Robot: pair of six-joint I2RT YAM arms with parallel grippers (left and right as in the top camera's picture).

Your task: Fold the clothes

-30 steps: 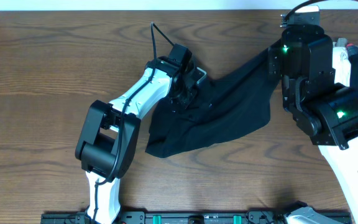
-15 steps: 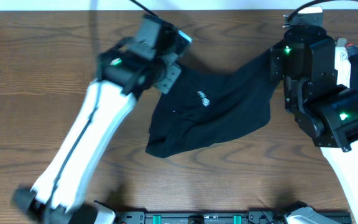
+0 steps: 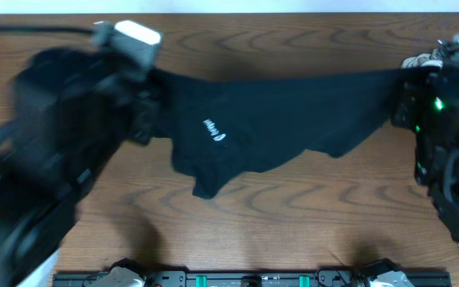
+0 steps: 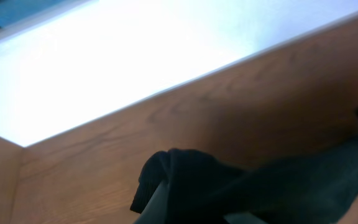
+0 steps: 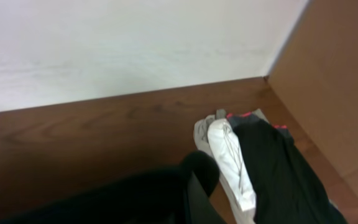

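The black shirt (image 3: pixel 269 119) hangs stretched between my two grippers above the wooden table, with a small white logo (image 3: pixel 213 127) facing up and its lower part sagging toward the front. My left gripper (image 3: pixel 151 100) is shut on the shirt's left end; the cloth bunches over its finger in the left wrist view (image 4: pixel 185 186). My right gripper (image 3: pixel 402 92) is shut on the shirt's right end, seen as a dark fold over the finger in the right wrist view (image 5: pixel 194 180).
A pile of other clothes, white, grey and black with a red edge (image 5: pixel 253 155), lies at the table's right end, also seen overhead (image 3: pixel 429 60). A cardboard wall (image 5: pixel 334 81) stands at the far right. A white wall runs behind the table's back edge.
Both arms have risen and pulled apart, the left far to the left and the right to the right. The shirt went from hanging by its right end to a taut span in the air.
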